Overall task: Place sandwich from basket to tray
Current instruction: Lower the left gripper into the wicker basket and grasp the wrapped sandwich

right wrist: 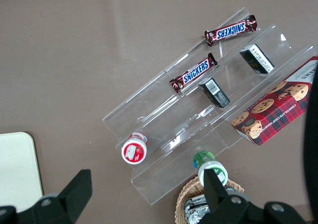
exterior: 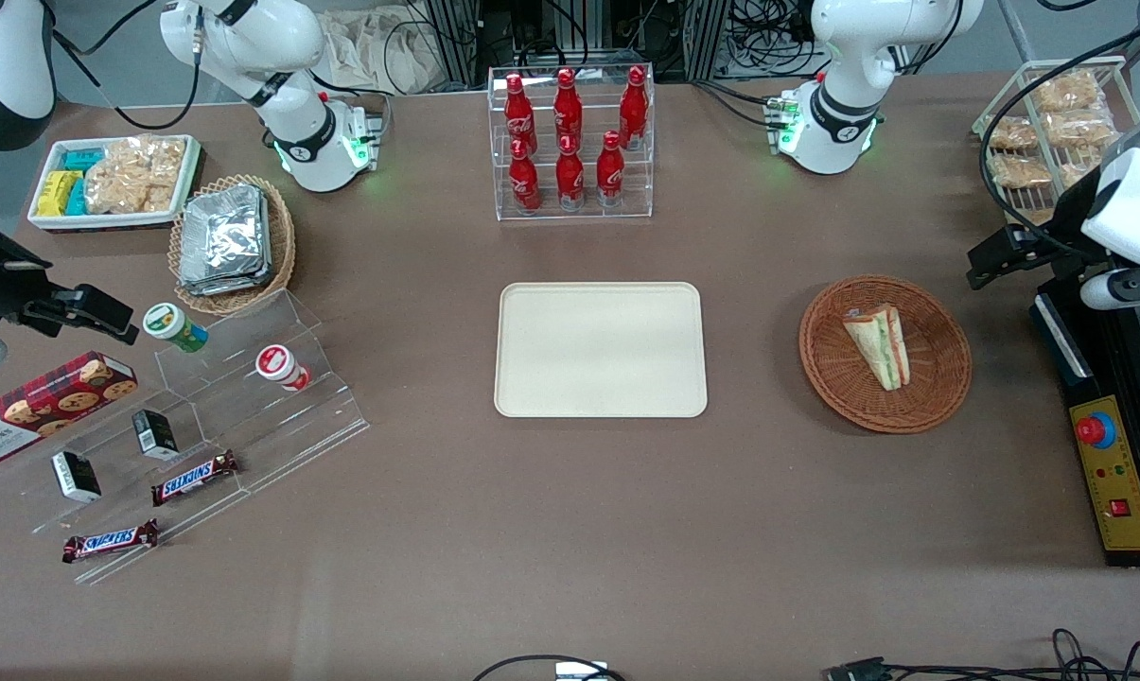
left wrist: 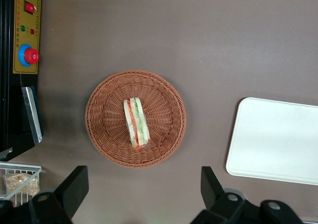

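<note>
you are looking at a sandwich (exterior: 878, 345) that is lying inside the round reddish-brown wicker basket (exterior: 885, 352), roughly across its middle, with its green and red-orange filling stripes facing up. in the left wrist view the same sandwich (left wrist: 135, 123) is resting on the woven floor of the basket (left wrist: 135, 118), touching nothing else.

taking that basket as your landmark: the cream tray (exterior: 600, 349) is sitting toward the parked arm's end of the table from it, well apart from it and with nothing on it. the clear rack of red bottles (exterior: 570, 142) is standing farther from the front camera than the basket, again toward the parked arm's end. the black and yellow control box with the red button (exterior: 1106, 452) is lying just beside the basket at the working arm's end of the table. the wire rack of wrapped snacks (exterior: 1052, 132) is standing farther from the front camera than the basket, at that same end.

your gripper (left wrist: 143, 186) is hovering high above the table, beside the basket and clear of it. its two fingers (left wrist: 74, 184) are spread wide with nothing between them, and the basket's rim is showing in the gap. the sandwich is not being touched.
</note>
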